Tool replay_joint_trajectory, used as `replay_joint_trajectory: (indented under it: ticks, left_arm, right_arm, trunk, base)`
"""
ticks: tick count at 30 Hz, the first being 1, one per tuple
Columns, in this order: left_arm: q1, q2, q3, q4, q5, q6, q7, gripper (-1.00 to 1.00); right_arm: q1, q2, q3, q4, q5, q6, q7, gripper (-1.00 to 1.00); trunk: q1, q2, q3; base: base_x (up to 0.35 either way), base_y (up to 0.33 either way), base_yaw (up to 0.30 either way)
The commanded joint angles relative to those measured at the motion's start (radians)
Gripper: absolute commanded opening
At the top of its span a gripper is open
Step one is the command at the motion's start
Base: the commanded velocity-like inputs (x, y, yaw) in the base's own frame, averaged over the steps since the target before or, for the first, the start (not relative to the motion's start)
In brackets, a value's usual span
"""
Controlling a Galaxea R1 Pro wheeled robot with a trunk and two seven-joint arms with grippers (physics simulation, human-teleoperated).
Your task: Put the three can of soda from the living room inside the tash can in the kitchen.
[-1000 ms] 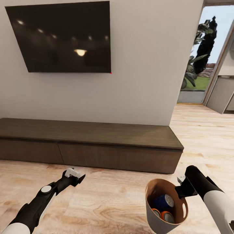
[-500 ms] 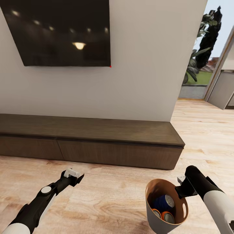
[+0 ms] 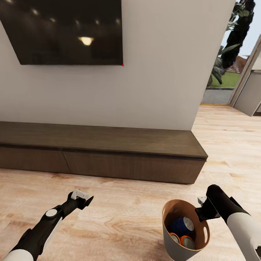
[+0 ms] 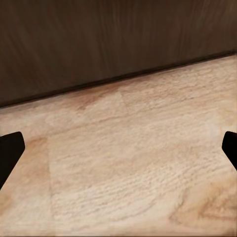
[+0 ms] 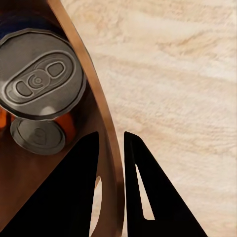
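I am carrying the tash can by its rim, clenched in my right pincer, in front of the low cabinet; three soda cans are lying inside. My left pincer is hanging released, grasping nothing, above the floor.

Place: a home, the living rm.
Wall: a big black TV hangs on a plain white wall. Small lights shine back off its screen.
Under TV: a long, low dark-wood cabinet sits vs. the wall, w/ flat drawer fronts.
Floor: light wood boards all over, like in a house. Left wrist view has the same boards & the dark cabinet front.
Right side: an open way out, w/ green plants, grass & sky outside.
Far right: grey cupboards of another rm.
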Motion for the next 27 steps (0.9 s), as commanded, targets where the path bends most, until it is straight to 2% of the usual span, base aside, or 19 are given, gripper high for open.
replay_joint_trajectory:
  ticks: [1,5,15,19,27]
  left_arm:
    - [0.000,0.000,0.000,0.000,0.000,0.000,0.000,1.00]
    - [0.000,0.000,0.000,0.000,0.000,-0.013,0.000,1.00]
    - [-0.001,0.000,0.001,0.046,-0.001,-0.038,0.000,1.00]
    - [-0.001,0.000,0.001,0.054,0.002,-0.039,0.000,1.00]
    - [-0.002,0.000,0.001,0.056,-0.001,-0.039,0.000,1.00]
  right_arm:
    - [0.000,0.000,-0.001,0.000,-0.017,0.006,0.003,-1.00]
    - [0.000,-0.001,-0.001,0.000,-0.017,0.006,0.002,-1.00]
    - [0.000,0.000,-0.001,0.000,-0.016,0.006,0.001,-1.00]
    - [0.000,-0.001,-0.001,-0.001,-0.016,0.006,0.001,-1.00]
    - [0.000,-0.002,-0.001,-0.001,-0.016,0.006,0.000,-1.00]
  trunk:
    - [0.000,0.000,0.000]
    - [0.000,0.000,0.000]
    - [0.004,-0.002,-0.039]
    - [0.004,-0.002,-0.039]
    - [0.008,-0.004,-0.070]
  base:
    - [0.000,0.000,0.000]
    - [0.000,0.000,0.000]
    - [0.000,0.000,0.000]
    - [0.000,0.000,0.000]
    - [0.000,0.000,0.000]
